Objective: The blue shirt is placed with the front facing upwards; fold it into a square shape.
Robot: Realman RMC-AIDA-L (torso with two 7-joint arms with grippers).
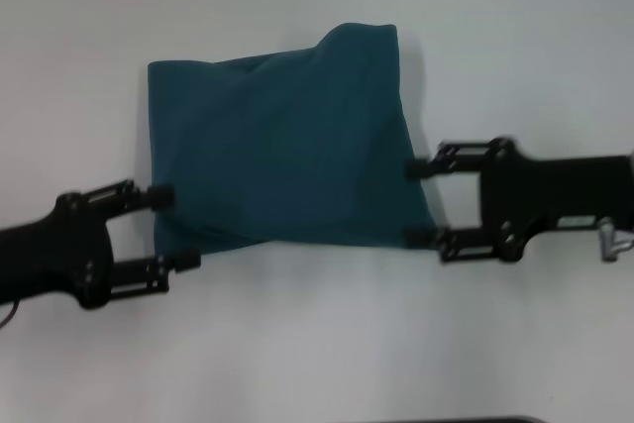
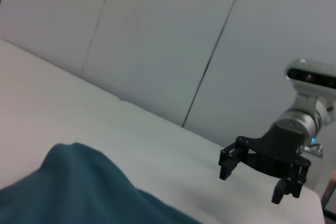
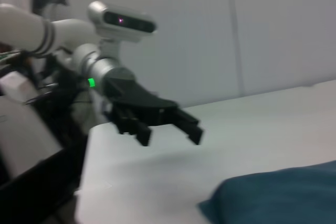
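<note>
Shirt (image 1: 282, 146): dark teal, was found folded into a roughly square bundle on the white table (image 1: 317, 344), plain side up; no lettering was seen. One far corner was raised into a soft peak; the near edge was slightly uneven. In the left wrist view the cloth (image 2: 79, 187) was seen as a rounded hump in the foreground; in the right wrist view a folded edge (image 3: 278, 198) was seen low on the table.

Left gripper (image 1: 176, 228): was positioned at the shirt's near left corner, jaws spread wide, fingertips at or just beside the cloth edge. Nothing was held. It was also recorded from the right wrist view (image 3: 168, 129), raised above the table with fingers apart.

Right gripper (image 1: 421, 203): was positioned at the shirt's right edge, jaws spread wide, one fingertip at mid-edge and the other at the near right corner. Nothing was gripped. It was also recorded from the left wrist view (image 2: 252, 179), clear of the table surface, fingers parted.
</note>
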